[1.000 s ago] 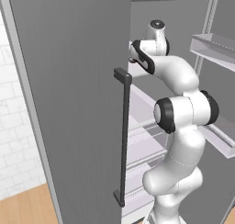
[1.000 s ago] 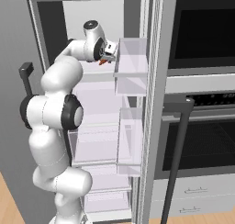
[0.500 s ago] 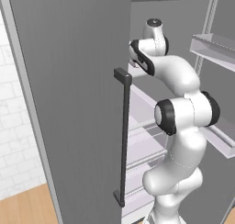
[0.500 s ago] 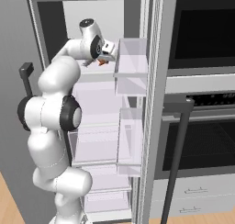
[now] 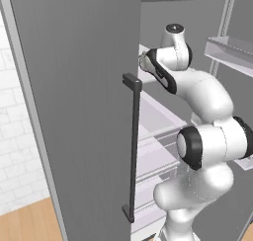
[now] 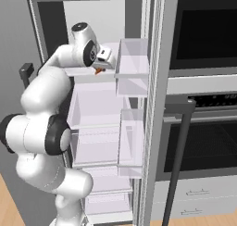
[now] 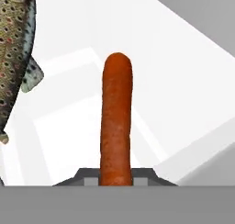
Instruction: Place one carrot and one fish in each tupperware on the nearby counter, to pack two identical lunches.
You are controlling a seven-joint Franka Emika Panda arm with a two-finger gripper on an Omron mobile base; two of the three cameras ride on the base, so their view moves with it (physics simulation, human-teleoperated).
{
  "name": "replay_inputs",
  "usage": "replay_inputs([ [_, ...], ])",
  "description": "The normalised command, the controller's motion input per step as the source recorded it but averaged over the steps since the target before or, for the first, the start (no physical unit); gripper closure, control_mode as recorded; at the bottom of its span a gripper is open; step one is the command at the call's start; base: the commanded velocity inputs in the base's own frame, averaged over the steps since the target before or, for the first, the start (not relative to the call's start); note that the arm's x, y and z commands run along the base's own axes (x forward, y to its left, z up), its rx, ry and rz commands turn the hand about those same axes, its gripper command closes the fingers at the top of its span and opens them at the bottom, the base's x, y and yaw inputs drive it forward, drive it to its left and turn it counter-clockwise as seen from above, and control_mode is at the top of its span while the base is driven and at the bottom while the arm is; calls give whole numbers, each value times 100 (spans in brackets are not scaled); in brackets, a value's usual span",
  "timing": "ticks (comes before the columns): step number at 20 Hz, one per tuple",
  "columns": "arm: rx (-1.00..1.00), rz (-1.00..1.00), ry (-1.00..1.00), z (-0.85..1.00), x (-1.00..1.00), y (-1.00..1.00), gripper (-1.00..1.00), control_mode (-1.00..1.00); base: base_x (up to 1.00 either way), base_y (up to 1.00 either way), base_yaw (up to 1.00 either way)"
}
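My gripper (image 7: pixel 116 175) is shut on an orange carrot (image 7: pixel 116 122), which sticks straight out from between the fingertips over a white fridge shelf (image 7: pixel 183 94). A speckled grey-brown fish (image 7: pixel 16 48) lies just left of the carrot in the hand view. From the right base view, the gripper (image 6: pixel 99 66) reaches into the open fridge at upper-shelf height, with a bit of the carrot (image 6: pixel 97 72) showing under it. In the left base view the hand (image 5: pixel 148 62) pokes in past the door's edge. The tupperware and the counter are out of view.
The open grey fridge door (image 5: pixel 74 111) with its dark handle (image 5: pixel 131 151) stands close on the arm's left. Clear door bins (image 6: pixel 132 67) hang to the right of the hand. White shelves and drawers (image 6: pixel 95 128) lie below. An oven stands further right.
The jaws are still shut on the carrot. The hand has shifted slightly inside the fridge; the arm's elbow has swung outward.
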Motion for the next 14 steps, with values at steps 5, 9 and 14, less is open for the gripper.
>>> replay_inputs([
  [5,0,11,-2,-1,-100,0,100,-100,0,0,0],
  [9,0,11,0,0,-100,0,100,-100,0,0,0],
  [14,-2,7,-8,1,-100,0,100,-100,0,0,0],
])
